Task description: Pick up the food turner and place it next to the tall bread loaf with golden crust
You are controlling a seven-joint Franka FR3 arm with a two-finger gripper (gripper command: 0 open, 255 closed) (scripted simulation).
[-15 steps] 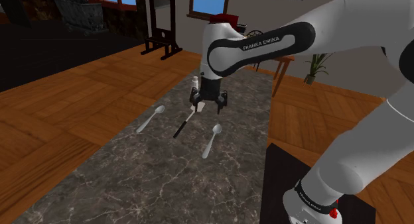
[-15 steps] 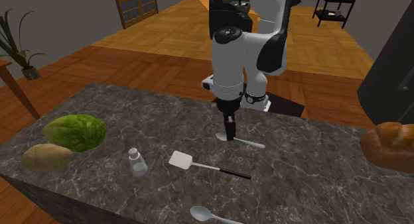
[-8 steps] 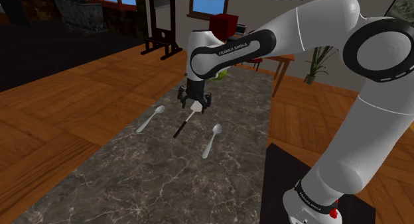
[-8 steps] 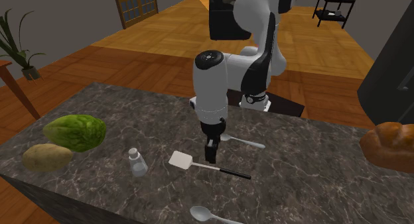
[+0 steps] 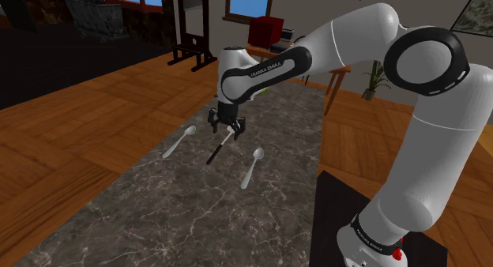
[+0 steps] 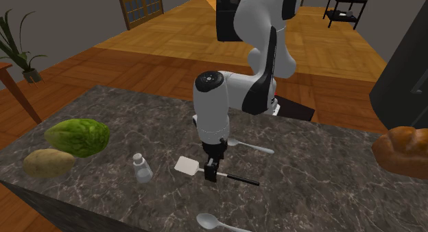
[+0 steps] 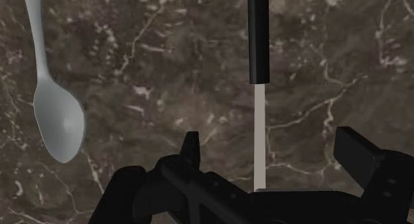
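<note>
Dropping lower than 0.5 s ago, the end effector (image 6: 212,174) now hangs just above the desk (image 6: 329,189), its fingers (image 7: 191,148) wide apart and straddling the pale shaft of the food turner (image 6: 186,166) without touching it. The food turner lies flat where it lay before, a spoon (image 7: 56,116) near it, well apart from the bread loaf (image 6: 401,152) at the second exterior view's right edge.

Two spoons (image 5: 253,166), two vegetables (image 6: 77,136), one turner (image 6: 185,166), loaf (image 6: 405,152), shaker (image 6: 142,169).
</note>
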